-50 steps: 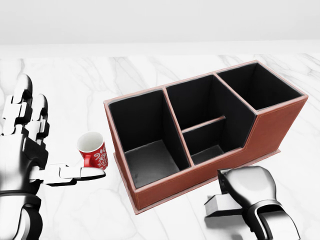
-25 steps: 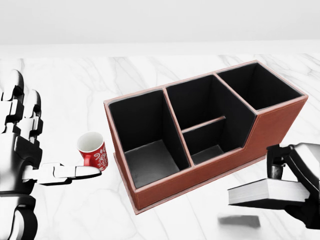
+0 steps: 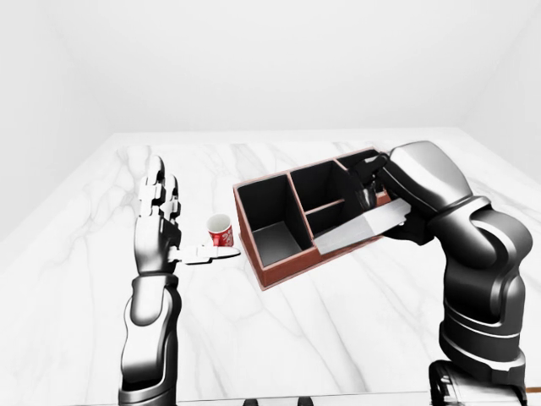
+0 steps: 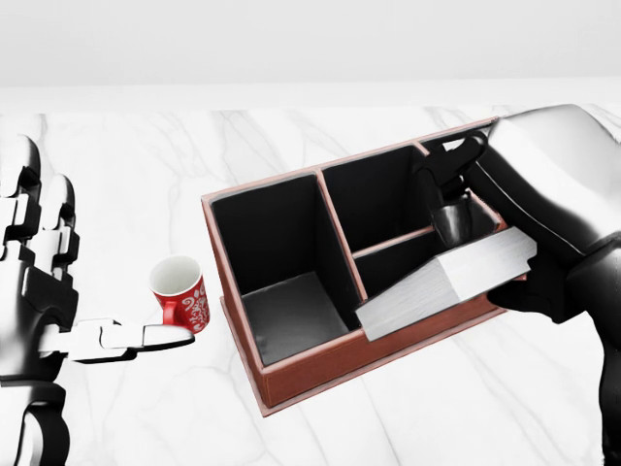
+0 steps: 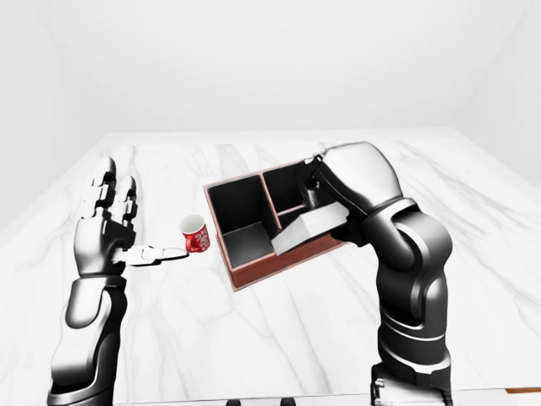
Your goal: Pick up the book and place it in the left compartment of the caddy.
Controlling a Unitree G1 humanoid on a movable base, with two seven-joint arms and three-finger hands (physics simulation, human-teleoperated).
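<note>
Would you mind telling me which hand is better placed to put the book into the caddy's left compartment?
The right hand: it grips the book, tilted over the caddy. The left hand is open beside the mug.

No readable text, labels or numbers anywhere

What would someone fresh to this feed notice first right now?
Most likely the right hand at the head view's right, holding the book tilted over the low wall of the brown caddy, near its middle compartments. Next, the empty left compartment. Then the red mug left of the caddy, with the open left hand raised beside it, a finger reaching the mug's base.
</note>
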